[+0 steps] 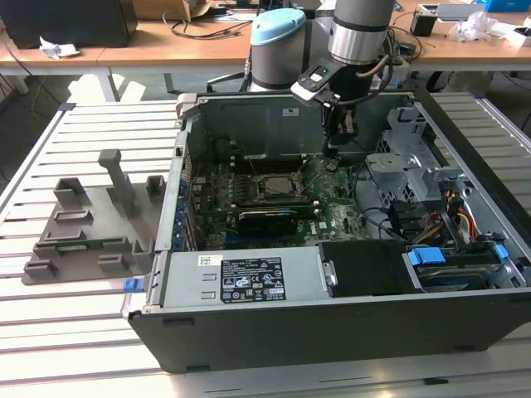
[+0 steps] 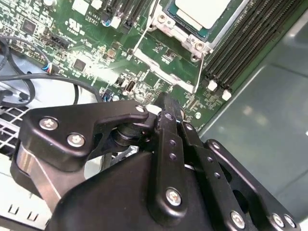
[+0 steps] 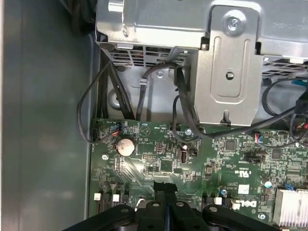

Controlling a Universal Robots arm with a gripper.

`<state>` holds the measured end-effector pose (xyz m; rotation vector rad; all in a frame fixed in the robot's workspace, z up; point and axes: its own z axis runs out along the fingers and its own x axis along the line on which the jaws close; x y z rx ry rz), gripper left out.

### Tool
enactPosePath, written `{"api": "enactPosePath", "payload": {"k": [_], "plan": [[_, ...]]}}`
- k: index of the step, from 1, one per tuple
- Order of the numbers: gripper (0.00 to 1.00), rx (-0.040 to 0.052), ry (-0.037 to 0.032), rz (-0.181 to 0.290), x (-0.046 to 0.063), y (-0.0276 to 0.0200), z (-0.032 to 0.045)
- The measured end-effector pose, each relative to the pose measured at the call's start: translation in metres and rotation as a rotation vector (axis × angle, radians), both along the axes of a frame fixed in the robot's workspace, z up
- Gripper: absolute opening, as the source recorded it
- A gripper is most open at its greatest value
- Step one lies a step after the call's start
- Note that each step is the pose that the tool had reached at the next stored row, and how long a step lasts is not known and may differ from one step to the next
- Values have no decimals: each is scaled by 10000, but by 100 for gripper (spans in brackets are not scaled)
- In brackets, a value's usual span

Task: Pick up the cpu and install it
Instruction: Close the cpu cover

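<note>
The cpu (image 2: 201, 10) lies flat in the socket (image 1: 273, 187) on the green motherboard (image 1: 336, 217), its silver top showing inside the metal frame. In the exterior view my gripper (image 1: 332, 154) hangs inside the open computer case, just above the board and to the exterior view's right of the socket. Its fingertips (image 2: 166, 107) are pressed together with nothing between them. In the first wrist view the gripper (image 3: 165, 188) is over the board near a coin battery (image 3: 125, 146).
A grey plastic tray (image 1: 91, 232) rests on the slatted table at the exterior view's left. Inside the case are a metal drive cage (image 1: 398, 170), loose black cables (image 3: 144, 86), memory slots (image 2: 250, 43) and a labelled power supply (image 1: 241, 282) along the front.
</note>
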<state>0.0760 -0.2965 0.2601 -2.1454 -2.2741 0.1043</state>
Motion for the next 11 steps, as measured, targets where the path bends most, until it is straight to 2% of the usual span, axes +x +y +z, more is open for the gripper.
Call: {"api": "enactPosePath", "payload": {"k": [2,4,11], "plan": [[11,0,1,79,-4,-17,-70],[11,-1,1,95,-31,-23,-105],[11,-2,1,97,-178,-24,-127]]}}
